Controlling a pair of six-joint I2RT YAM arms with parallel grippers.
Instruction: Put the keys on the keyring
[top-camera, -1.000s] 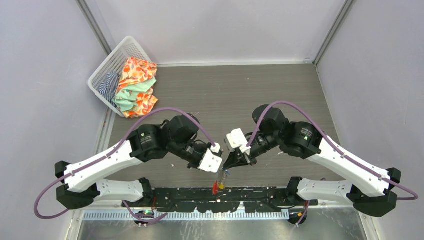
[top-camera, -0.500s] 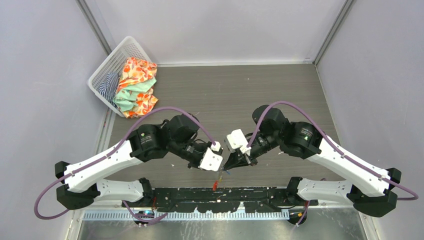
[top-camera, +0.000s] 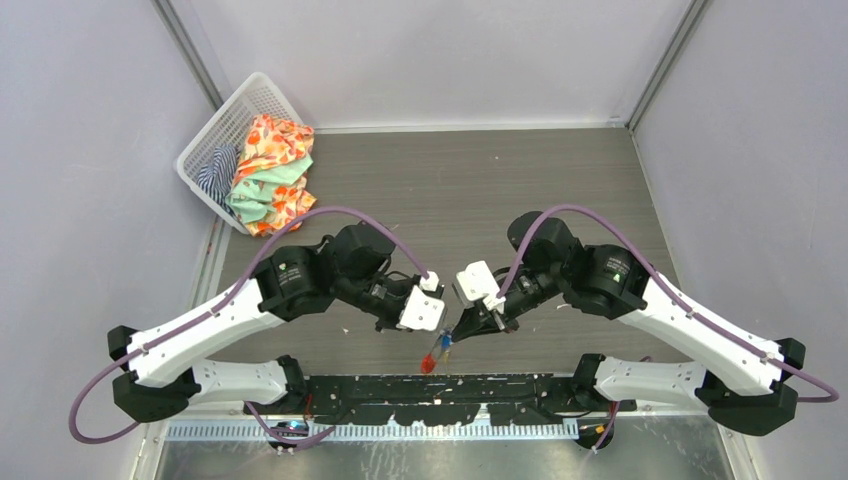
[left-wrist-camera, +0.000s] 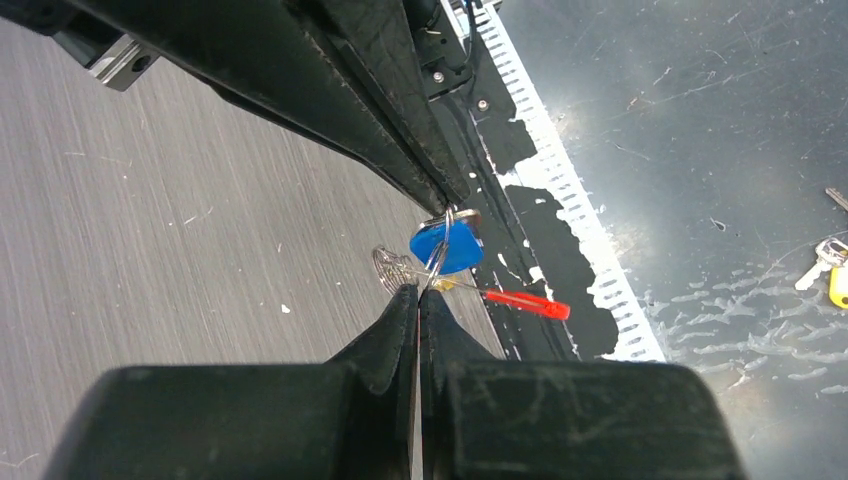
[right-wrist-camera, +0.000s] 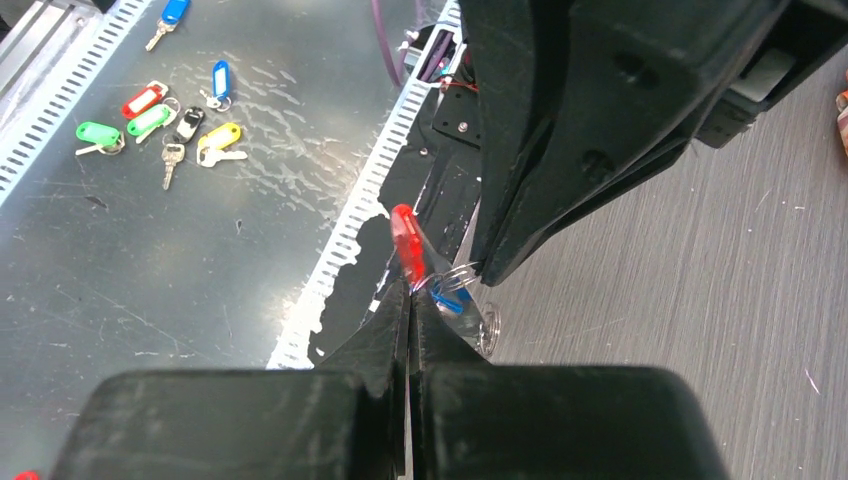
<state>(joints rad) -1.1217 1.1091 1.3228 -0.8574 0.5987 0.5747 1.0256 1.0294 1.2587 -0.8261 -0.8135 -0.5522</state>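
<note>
Worktop: grey wood-grain worktop (top-camera: 480, 190), walled by pale panels on three sides.
Metal sheet: scuffed dark metal sheet (right-wrist-camera: 150, 250), lying lower than the worktop's near edge.
Arms: the left arm (top-camera: 230, 310) and the right arm (top-camera: 660, 305), both white and black, bend inward so their tips meet near the front centre.
Basket: white plastic basket (top-camera: 215, 130) in the far left corner, tilted, with a heap of floral and striped cloths (top-camera: 268, 175) spilling onto the worktop.
Left pincer: the left pincer (left-wrist-camera: 417, 295) is clenched, fingers pressed together, nipping the wire of the keyring at its very tip.
Right pincer: the right pincer (right-wrist-camera: 408, 290) is also clenched, pinching the same ring from the opposite side, just beside the red tag.
Keyring: the keyring (left-wrist-camera: 437, 255) hangs in the air between the two tips, above the worktop's front edge; its flat red tag (right-wrist-camera: 405, 240) points toward the metal sheet.
Blue key: the blue key (left-wrist-camera: 452, 245) sits right against the ring; whether it is threaded on cannot be told.
Loose keys: a scatter of spare tagged keys (right-wrist-camera: 150, 120), green, red, yellow and blue, lies on the metal sheet, well apart from the ring.
</note>
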